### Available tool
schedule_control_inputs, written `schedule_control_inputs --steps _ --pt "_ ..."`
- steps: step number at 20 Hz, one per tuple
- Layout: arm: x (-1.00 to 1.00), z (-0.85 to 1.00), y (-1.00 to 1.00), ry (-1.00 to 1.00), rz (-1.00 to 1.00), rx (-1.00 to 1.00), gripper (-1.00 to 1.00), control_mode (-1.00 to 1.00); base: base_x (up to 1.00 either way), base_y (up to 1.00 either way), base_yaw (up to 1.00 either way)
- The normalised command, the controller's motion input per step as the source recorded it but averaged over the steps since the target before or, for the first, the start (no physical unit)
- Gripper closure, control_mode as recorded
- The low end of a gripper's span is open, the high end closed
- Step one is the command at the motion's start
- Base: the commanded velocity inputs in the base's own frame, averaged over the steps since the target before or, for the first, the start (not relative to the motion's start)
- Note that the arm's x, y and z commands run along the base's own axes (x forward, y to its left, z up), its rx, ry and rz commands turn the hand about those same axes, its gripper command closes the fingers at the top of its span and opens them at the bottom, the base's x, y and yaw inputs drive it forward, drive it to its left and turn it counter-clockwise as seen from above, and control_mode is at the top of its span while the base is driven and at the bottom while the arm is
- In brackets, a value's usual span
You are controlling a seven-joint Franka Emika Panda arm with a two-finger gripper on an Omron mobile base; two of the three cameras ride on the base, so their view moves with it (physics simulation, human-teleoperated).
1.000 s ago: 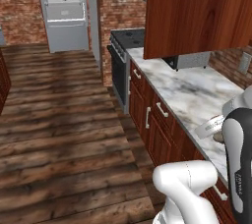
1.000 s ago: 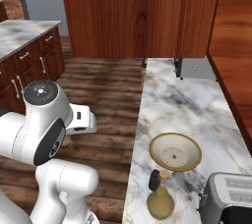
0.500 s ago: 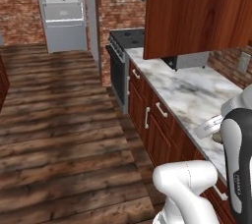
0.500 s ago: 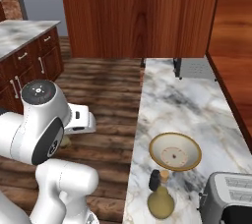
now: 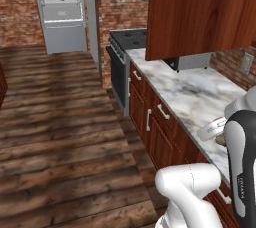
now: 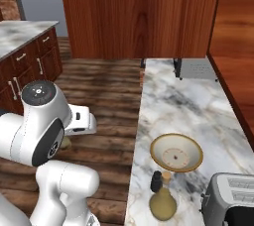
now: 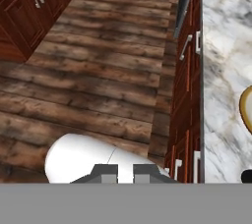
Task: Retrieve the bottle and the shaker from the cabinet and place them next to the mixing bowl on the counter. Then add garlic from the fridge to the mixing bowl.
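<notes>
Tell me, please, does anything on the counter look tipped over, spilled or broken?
Nothing stands out. On the counter the bowl sits level, and the bottle and the small black shaker both stand upright right beside it, close together. The toaster stands square next to them. No spill or damage shows.

This is a home kitchen. A white marble worktop with grey veins (image 6: 198,106) lies over brown wooden drawers with silver handles (image 5: 150,117). Beyond the worktop stands a black oven range (image 5: 122,57). On the worktop is a silver toaster (image 6: 230,197). The walls are red brick (image 5: 117,2).
</notes>
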Motion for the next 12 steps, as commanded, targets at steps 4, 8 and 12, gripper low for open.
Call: schedule_control_inputs --steps 4,8,12 --pt "0.00 0.00 0.00 0.00 0.00 0.00 1.00 1.00 0.00 -0.20 -0.21" --pt "0.00 0.00 0.00 0.00 0.00 0.00 1.00 1.00 0.00 -0.20 -0.23" --pt "0.00 0.00 0.00 0.00 0.00 0.00 1.00 1.00 0.00 -0.20 -0.27"
